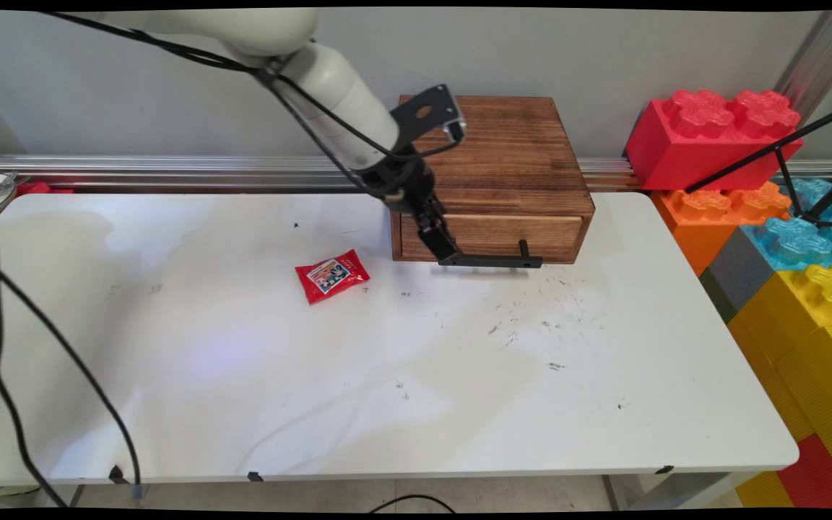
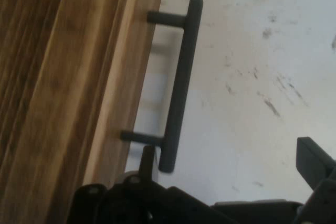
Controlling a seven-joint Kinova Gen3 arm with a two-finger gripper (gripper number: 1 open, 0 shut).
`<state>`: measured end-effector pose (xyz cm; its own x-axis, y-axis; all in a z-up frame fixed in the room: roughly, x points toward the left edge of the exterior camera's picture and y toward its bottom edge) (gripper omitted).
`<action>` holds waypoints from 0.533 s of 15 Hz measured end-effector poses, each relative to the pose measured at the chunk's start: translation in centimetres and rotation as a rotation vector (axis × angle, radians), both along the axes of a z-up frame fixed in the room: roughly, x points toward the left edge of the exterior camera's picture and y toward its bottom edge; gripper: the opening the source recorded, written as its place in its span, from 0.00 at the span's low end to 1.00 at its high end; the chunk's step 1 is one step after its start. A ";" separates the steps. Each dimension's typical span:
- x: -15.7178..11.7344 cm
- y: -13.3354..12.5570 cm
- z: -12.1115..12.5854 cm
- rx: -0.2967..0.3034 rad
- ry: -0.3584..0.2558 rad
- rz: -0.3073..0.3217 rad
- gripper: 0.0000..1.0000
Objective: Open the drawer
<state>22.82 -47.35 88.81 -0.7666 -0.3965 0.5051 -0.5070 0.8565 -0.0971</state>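
In the main view we saw the gripper (image 1: 446, 249) lowered at the front of the wooden drawer box (image 1: 492, 177), which stood at the far edge of the white table (image 1: 387, 375) against the wall. The gripper sat at the left end of the box's black bar handle (image 1: 492, 261), seemingly touching it. A red snack packet (image 1: 331, 275) lay flat on the table, to the left of the box and a little nearer the camera, apart from it. To the right of the box, past the table's edge, stood large toy bricks (image 1: 763, 188) in red, orange, blue and yellow.

In the hand view we saw the handle (image 2: 178, 85) standing off the box's drawer front (image 2: 113, 93) on two posts. One finger (image 2: 148, 163) rose between drawer front and bar, by the nearer post; the other finger (image 2: 314, 162) stood well off over bare table, so the fingers were spread wide, clamping nothing
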 end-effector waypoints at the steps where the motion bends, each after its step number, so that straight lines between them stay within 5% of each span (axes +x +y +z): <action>1: -0.6 -0.4 -0.2 -0.009 -0.003 -0.013 1.00; 8: -4.2 -2.6 -2.8 -0.045 -0.039 -0.122 1.00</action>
